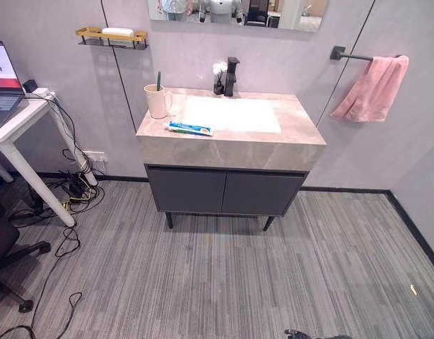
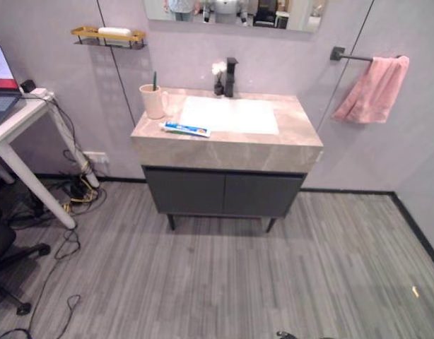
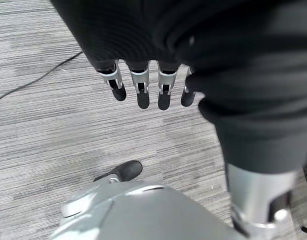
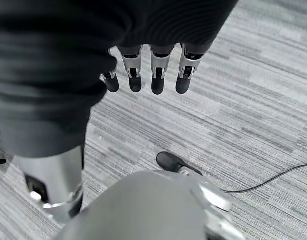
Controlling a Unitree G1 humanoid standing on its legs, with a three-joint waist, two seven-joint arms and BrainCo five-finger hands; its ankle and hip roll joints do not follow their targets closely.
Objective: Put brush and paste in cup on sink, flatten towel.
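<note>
A cream cup [image 1: 157, 101] stands on the left of the stone sink counter [image 1: 231, 145], with a green toothbrush [image 1: 159, 80] upright in it. A white and blue toothpaste tube [image 1: 190, 128] lies flat near the counter's front left edge. A pink towel [image 1: 372, 88] hangs bunched on a dark wall rail [image 1: 348, 54] to the right. My left hand [image 3: 141, 87] hangs over the floor, fingers straight and holding nothing. My right hand [image 4: 153, 75] hangs the same way, far from the sink.
A black tap [image 1: 232, 75] stands behind the white basin [image 1: 231, 114]. A gold shelf [image 1: 111, 35] with soap is on the wall at left. A white desk [image 1: 22, 123] with a laptop [image 1: 1, 85] and a chair base [image 1: 12, 261] stand at left, over floor cables.
</note>
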